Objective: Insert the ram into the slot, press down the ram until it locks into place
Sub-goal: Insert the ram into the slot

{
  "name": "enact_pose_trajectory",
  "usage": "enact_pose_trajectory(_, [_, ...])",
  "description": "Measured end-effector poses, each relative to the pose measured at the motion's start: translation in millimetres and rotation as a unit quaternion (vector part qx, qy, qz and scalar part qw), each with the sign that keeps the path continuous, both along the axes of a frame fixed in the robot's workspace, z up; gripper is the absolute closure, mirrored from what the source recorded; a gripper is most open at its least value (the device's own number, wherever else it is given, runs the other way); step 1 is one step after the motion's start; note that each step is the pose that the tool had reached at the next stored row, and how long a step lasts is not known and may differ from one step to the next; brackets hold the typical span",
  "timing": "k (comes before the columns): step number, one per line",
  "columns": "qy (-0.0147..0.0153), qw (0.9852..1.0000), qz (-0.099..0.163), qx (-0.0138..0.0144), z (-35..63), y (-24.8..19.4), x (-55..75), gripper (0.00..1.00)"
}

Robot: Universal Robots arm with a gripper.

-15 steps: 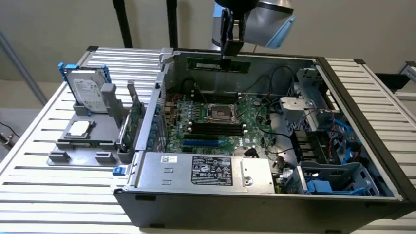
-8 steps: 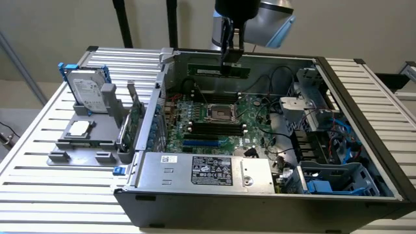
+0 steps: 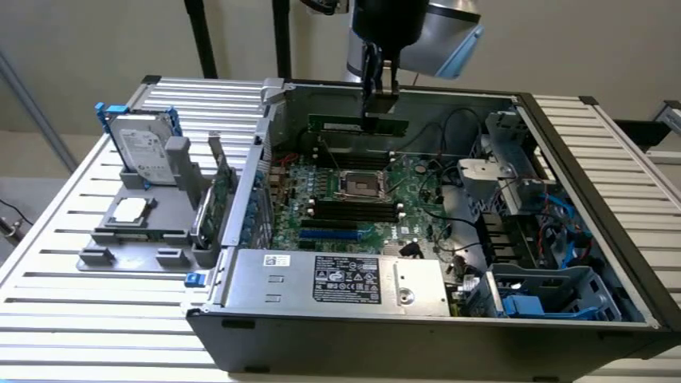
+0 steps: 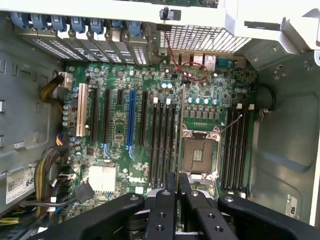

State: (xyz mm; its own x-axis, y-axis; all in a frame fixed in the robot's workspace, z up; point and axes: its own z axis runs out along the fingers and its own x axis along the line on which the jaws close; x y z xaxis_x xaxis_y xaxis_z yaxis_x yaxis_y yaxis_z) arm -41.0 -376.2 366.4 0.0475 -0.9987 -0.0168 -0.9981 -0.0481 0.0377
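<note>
Ram (image 3: 358,124) is what you are holding right now, and it hangs high up inside the open computer case (image 3: 426,335) that sits on the slatted desk (image 3: 64,319). Your pincer (image 3: 379,112) is clamped on the top edge of the ram, so the long green stick hangs flat and level under it. In the wrist view the two fingers (image 4: 165,200) are squeezed together on the ram (image 4: 180,130), which you see from its thin edge, like a line. The black slot (image 4: 167,140) you want is one of a row of four next to the square chip socket (image 4: 200,150). In the exterior view that row (image 3: 346,209) lies between the chip socket and the blue socket (image 3: 330,235). The ram runs the same way as the slots, which is good. It looks to be over the side of the row closest to the chip socket, but you cannot tell which of the four it is over. It is not touching any slot yet, so I think you are at the lining-up step, and nothing is pushed in or locked. This step needs the ram kept straight, right over one slot. Mind the little clips at the slot ends.
</note>
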Motion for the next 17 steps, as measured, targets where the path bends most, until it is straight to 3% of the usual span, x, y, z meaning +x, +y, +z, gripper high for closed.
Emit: enact_pose_trajectory(17, [0.0000,1.0000,0.009,-0.0001,-30.9,0.0,2.3,0.87])
